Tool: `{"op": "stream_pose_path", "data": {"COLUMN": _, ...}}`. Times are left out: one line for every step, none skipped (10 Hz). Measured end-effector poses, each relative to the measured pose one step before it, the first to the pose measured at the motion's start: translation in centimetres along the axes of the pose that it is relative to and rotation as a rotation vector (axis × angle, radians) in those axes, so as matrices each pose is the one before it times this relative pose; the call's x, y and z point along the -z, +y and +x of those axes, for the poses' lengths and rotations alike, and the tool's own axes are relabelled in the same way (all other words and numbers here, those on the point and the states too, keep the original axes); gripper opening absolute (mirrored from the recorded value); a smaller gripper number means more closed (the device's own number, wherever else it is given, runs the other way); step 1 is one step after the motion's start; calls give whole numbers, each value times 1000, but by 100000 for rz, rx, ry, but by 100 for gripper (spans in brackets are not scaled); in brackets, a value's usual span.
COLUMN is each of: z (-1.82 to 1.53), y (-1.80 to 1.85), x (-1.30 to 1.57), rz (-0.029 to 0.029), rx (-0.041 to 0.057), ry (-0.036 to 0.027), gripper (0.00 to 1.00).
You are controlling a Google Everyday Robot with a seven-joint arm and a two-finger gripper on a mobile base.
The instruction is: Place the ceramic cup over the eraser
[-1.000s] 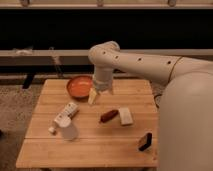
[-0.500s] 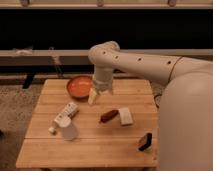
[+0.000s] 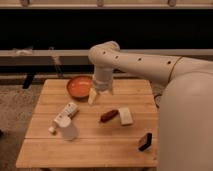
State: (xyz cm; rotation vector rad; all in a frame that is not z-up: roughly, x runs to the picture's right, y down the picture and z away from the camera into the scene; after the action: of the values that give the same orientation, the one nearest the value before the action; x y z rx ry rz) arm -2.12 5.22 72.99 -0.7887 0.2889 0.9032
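nothing has really moved since half a second ago: arm, cup and eraser all sit where they were. the gripper [image 3: 100, 94] hangs high over the back of the wooden table [image 3: 90, 150], just beside the right edge of the orange bowl [image 3: 79, 86], pointing down. honestly can't tell if it's open or closed, or holding anything; there's a pale bit at its lower left end that i can't make out.

the ceramic cup [image 3: 68, 129] stands on the left front part of the table, right at the near end of the white labelled bottle [image 3: 67, 110], which lies on its side at a slant. can't tell if those two touch. a tiny pale piece [image 3: 51, 130] sits just left of the cup.

the eraser [image 3: 145, 141] is way over by the right front edge, well apart from the cup and uncovered. between them, mid-table, a reddish-brown sausage-shaped thing [image 3: 108, 116] lies just beside a white block [image 3: 125, 116].
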Motion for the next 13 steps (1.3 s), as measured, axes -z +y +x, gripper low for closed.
{"op": "stream_pose_path", "data": {"z": 2, "y": 0, "x": 0, "rz": -4, "rx": -3, "ry": 5, "gripper": 80}}
{"op": "stream_pose_path", "data": {"z": -1, "y": 1, "x": 0, "rz": 0, "rx": -1, "ry": 0, "gripper": 80}}
{"op": "stream_pose_path", "data": {"z": 1, "y": -1, "x": 1, "rz": 4, "rx": 5, "ry": 0, "gripper": 80}}
{"op": "stream_pose_path", "data": {"z": -1, "y": 2, "x": -1, "rz": -2, "rx": 0, "ry": 2, "gripper": 80}}
{"op": "stream_pose_path", "data": {"z": 0, "y": -2, "x": 1, "rz": 1, "rx": -6, "ry": -2, "gripper": 80}}
{"op": "stream_pose_path", "data": {"z": -7, "y": 2, "x": 2, "rz": 25, "rx": 32, "ry": -2, "gripper": 80}}
{"op": "stream_pose_path", "data": {"z": -38, "y": 19, "x": 39, "rz": 478, "rx": 398, "ry": -15, "gripper": 80}}
{"op": "stream_pose_path", "data": {"z": -93, "y": 332, "x": 334, "rz": 1257, "rx": 2145, "ry": -124, "gripper": 80}}
{"op": "stream_pose_path", "data": {"z": -396, "y": 933, "x": 273, "rz": 821, "rx": 3420, "ry": -86, "gripper": 80}}
{"op": "stream_pose_path", "data": {"z": -1026, "y": 2276, "x": 23, "rz": 1157, "rx": 7045, "ry": 152, "gripper": 80}}
{"op": "stream_pose_path", "data": {"z": -951, "y": 1944, "x": -138, "rz": 275, "rx": 5502, "ry": -644, "gripper": 80}}
{"op": "stream_pose_path", "data": {"z": -922, "y": 1992, "x": -182, "rz": 260, "rx": 5240, "ry": -1068, "gripper": 80}}
{"op": "stream_pose_path", "data": {"z": -954, "y": 2367, "x": -268, "rz": 150, "rx": 5728, "ry": -1213, "gripper": 80}}
